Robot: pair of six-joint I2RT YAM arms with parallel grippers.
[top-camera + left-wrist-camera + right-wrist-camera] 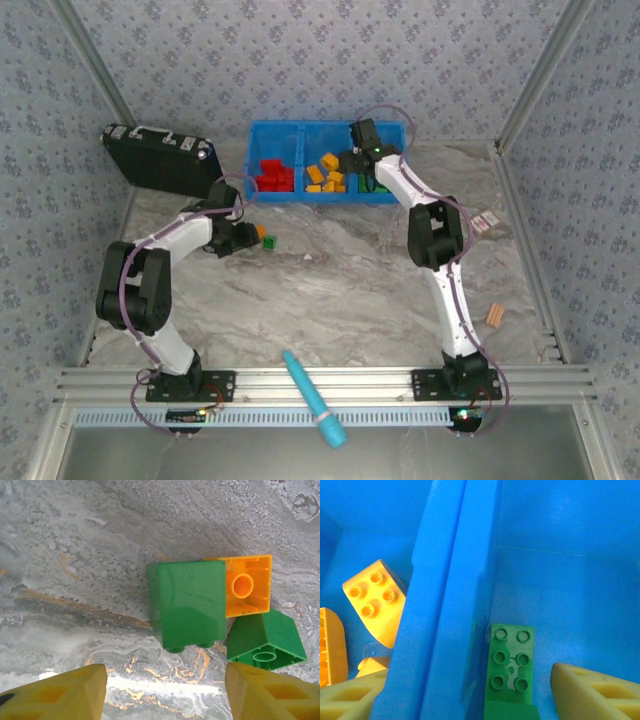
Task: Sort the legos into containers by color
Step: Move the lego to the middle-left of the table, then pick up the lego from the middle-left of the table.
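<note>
The grey marble-patterned worktop (340,290), matte and veined with rusty streaks, carries everything. At its far edge sits the bright blue rectangular plastic bin (300,135), smooth and glossy, partitioned into three compartments side by side. A black hard case with silver latches (160,160) lies just beside the bin's left end in the overhead view. Sorting looks mostly done: that view's left compartment holds the red bricks (272,176), the middle one the orange-yellow bricks (326,176), and the right one green. The right claw (470,672) hangs there, jaws spread wide but stopped by something between them, above a flat green six-stud brick (512,662) lying on the bin floor. The left claw (166,672) hovers low over the worktop, released, its yellow moulded fingers (60,695) well apart with nothing between them. A long light-blue pen-like tool (313,398) rests on the near rail, not part of the job. What is left, as far as I can judge, is a small cluster just ahead of the left claw: a large green block (187,605) tipped on its side, an orange hollow-bottomed brick (247,585) touching it, and a small green sloped brick (265,637) turned underside up, all hard shiny plastic.
</note>
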